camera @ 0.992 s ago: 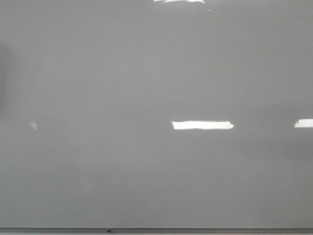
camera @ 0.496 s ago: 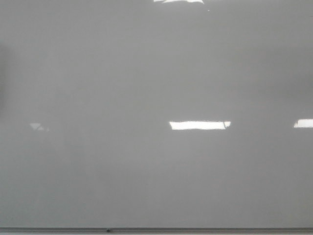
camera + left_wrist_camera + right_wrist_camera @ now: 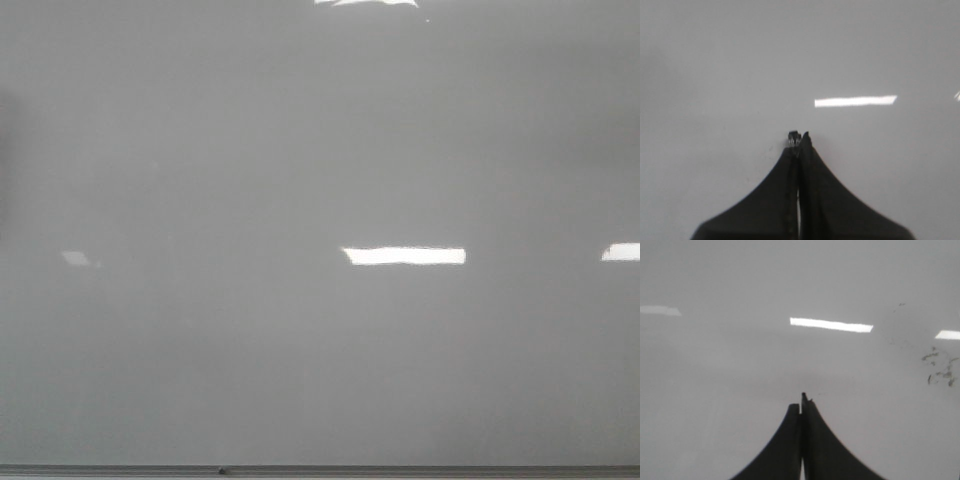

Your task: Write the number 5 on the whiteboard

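The whiteboard (image 3: 300, 150) fills the front view as a glossy pale grey surface with a thin grey frame edge along the bottom. No number 5 shows on it in any view. Neither gripper shows in the front view. In the left wrist view my left gripper (image 3: 799, 137) is shut, its dark fingers pressed together over the bare board (image 3: 715, 75), with a small dark nub at the tip. In the right wrist view my right gripper (image 3: 801, 402) is shut over the board (image 3: 715, 370). I see no marker.
Bright white rectangular light reflections (image 3: 404, 256) lie on the board. Faint dark smudge marks (image 3: 940, 367) sit on the board in the right wrist view. A small dark speck (image 3: 221, 470) sits on the bottom frame edge.
The light reflections in the front view have drifted slightly to the left. Nothing has been drawn on the board.
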You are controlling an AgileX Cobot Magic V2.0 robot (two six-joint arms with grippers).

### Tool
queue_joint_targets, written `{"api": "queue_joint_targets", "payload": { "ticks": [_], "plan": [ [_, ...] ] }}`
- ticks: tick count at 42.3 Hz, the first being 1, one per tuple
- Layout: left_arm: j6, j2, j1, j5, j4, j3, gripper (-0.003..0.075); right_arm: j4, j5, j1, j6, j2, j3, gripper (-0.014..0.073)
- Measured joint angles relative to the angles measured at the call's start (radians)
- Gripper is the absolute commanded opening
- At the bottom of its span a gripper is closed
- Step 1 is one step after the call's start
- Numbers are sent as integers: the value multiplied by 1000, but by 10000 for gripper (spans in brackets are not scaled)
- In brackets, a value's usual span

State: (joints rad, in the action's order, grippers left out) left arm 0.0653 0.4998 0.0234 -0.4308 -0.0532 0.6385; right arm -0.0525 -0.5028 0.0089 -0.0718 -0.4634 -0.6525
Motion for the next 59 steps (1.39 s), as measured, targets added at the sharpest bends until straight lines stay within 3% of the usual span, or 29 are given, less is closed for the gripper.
{"api": "queue_joint_targets", "payload": {
  "ticks": [10, 14, 18, 22, 26, 44, 59],
  "plan": [
    [0, 123, 0, -36, 0, -21, -18, 0, -8, 0, 0, -92, 53, -59],
    [0, 175, 0, -45, -2, -24, 27, 0, -22, 0, 0, -130, 59, 34],
    [0, 222, 0, -50, -4, -24, 165, 0, -38, 0, 0, -167, 59, 220],
    [0, 272, 0, -47, -10, -24, 382, 0, -51, 0, 0, -204, 59, 447],
    [0, 316, 0, -27, -17, -24, 547, 0, -52, 0, 0, -238, 59, 580],
    [0, 617, 0, 179, -90, -6, 566, 0, -34, 0, 0, -272, 59, 589],
    [0, 853, 0, 212, -99, 102, 566, 0, -34, 0, 0, -272, 59, 589]
  ]
}}
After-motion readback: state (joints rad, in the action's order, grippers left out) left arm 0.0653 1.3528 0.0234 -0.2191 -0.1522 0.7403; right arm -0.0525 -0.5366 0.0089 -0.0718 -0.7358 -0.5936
